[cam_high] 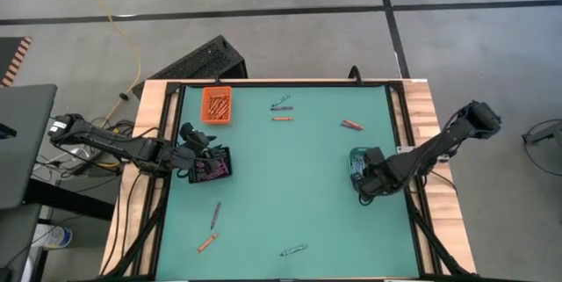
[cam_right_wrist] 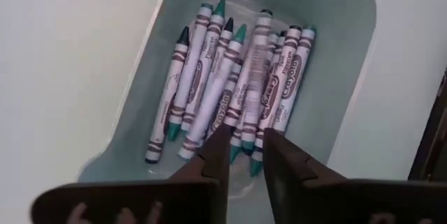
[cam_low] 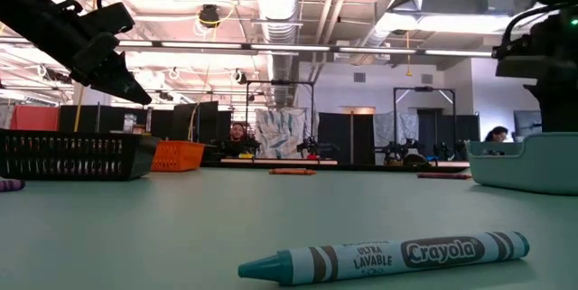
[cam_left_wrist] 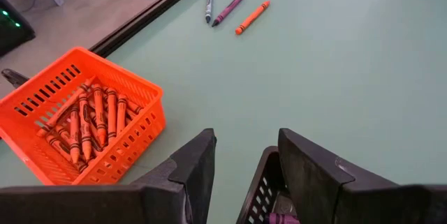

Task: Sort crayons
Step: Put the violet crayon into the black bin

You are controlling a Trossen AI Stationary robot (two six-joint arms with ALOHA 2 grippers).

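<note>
Teal crayons (cam_right_wrist: pixel 230 91) lie heaped in a teal tray (cam_right_wrist: pixel 349 56) near the table's right edge. My right gripper (cam_right_wrist: pixel 244 155) points down just above that heap, open by a narrow gap, with nothing pinched between its fingers. My left gripper (cam_left_wrist: pixel 244 161) hangs open over the far rim of a black tray (cam_high: pixel 211 166) that holds purple crayons, at the left. Orange crayons (cam_left_wrist: pixel 87 123) fill an orange tray (cam_high: pixel 217 104) at the far left. Loose crayons lie flat on the mat: three near the far edge (cam_high: pixel 282 111), two together at the right (cam_high: pixel 352 125), three toward the near edge (cam_high: pixel 215 214).
A teal crayon (cam_low: pixel 388 256) lies close to the near edge. The green mat (cam_high: pixel 290 177) is framed by black rails and wooden borders on both sides. People and equipment show in the room beyond the table's far edge.
</note>
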